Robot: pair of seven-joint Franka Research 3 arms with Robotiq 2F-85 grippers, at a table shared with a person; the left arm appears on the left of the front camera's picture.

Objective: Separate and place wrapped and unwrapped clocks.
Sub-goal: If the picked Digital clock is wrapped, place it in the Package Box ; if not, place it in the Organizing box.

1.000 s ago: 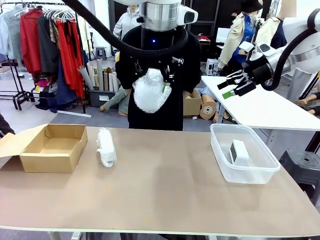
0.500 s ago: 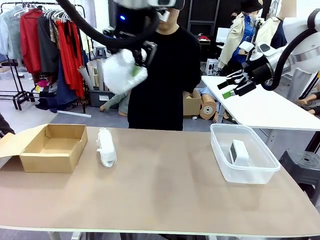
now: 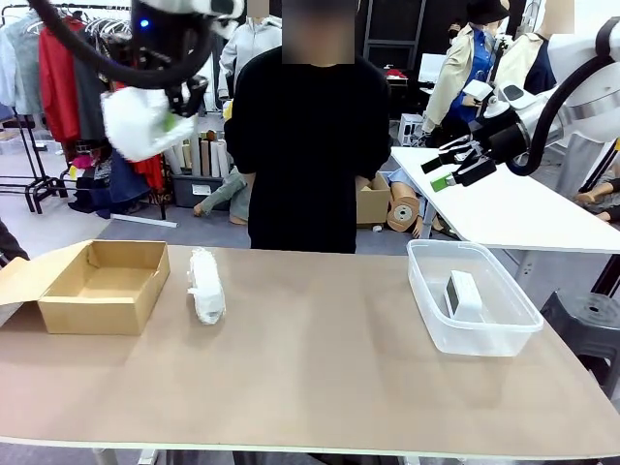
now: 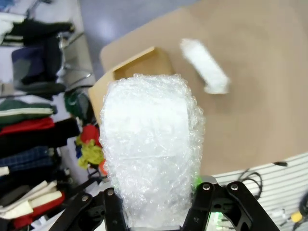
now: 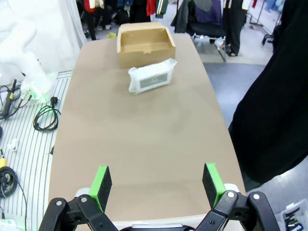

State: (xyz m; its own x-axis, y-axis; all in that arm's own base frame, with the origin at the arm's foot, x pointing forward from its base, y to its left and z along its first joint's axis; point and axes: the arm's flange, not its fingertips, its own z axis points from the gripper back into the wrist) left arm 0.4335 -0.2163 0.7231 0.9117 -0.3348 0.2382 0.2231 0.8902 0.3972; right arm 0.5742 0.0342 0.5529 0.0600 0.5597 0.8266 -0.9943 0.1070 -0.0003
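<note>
Left fingers (image 4: 204,207) clench fat white bubble-wrap bundle (image 4: 151,149) at 10 o'clock; slick wrap may slip. Right fingers (image 5: 101,185) stand released.

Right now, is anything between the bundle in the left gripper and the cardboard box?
Nothing visible. The left gripper holds the fat bubble-wrap bundle up in the air, and the cardboard box sits open-topped below it. The slimmer roll lies beside the box, outside it.

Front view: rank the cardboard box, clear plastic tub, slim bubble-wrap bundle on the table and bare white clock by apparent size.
1. cardboard box and clear plastic tub: too alike to separate
2. slim bubble-wrap bundle
3. bare white clock, inside the tub
</note>
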